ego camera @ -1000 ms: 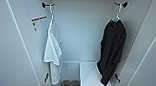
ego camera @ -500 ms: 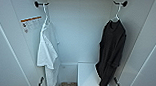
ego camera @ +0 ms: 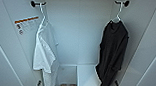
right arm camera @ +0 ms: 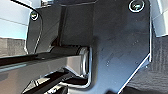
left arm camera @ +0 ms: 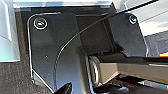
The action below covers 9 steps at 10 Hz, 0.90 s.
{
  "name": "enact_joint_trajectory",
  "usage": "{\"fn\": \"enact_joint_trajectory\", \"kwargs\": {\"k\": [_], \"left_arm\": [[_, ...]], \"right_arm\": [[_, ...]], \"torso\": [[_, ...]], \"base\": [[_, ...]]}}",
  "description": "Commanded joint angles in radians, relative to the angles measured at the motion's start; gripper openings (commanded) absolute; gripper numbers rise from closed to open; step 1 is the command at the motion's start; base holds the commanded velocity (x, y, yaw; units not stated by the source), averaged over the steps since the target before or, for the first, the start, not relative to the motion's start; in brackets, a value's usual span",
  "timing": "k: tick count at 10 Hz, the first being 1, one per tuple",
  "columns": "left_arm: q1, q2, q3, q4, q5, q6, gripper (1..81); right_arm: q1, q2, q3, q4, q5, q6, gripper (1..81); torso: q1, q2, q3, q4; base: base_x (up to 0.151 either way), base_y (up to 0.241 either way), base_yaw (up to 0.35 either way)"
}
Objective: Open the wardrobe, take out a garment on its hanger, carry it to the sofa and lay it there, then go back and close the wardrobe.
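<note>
The garment [ego camera: 113, 53], a black long-sleeved top, hung limp on its hanger [ego camera: 118, 17] from a dark peg at the upper right of the wardrobe [ego camera: 79, 33] interior, its hem reaching close to the white shelf at the bottom. The wardrobe stood open, so the opening step was judged complete and the taking-out step in hand, though nothing had yet made contact with the hanger. That step was judged to call for lifting the hook up and clear of the peg before drawing the top outward. Whether the left or right gripper was apart or together could not be told from the wrist views.

A white short-sleeved shirt [ego camera: 45, 52] hung from the opposite peg, well apart from the black top. A warning label [ego camera: 25, 24] sat on the left inner wall. The right wall stood close beside the garment, leaving little room on that side.
</note>
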Motion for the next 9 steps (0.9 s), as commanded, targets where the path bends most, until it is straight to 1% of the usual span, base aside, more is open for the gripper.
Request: {"fn": "enact_joint_trajectory", "kwargs": {"k": [1, 7, 9], "left_arm": [[-0.031, -0.001, 0.001, 0.005, 0.045, -0.003, 81.1], [-0.031, 0.001, 0.001, 0.004, 0.045, -0.003, 81.1], [-0.031, 0.001, 0.001, 0.002, 0.045, -0.003, 81.1]], "right_arm": [[0.034, 0.004, 0.004, -0.007, -0.067, -0.005, 81.1], [0.034, 0.007, 0.002, -0.01, -0.079, -0.009, 81.1], [0.031, 0.007, 0.007, -0.019, -0.079, -0.019, 81.1]], "torso": [[0.0, 0.0, 0.0, 0.0], [0.0, 0.0, 0.0, 0.0], [0.001, 0.0, 0.0, 0.0]], "base": [[0.083, 0.0, 0.0], [0.08, 0.0, 0.0], [0.0, 0.0, 0.0]]}}
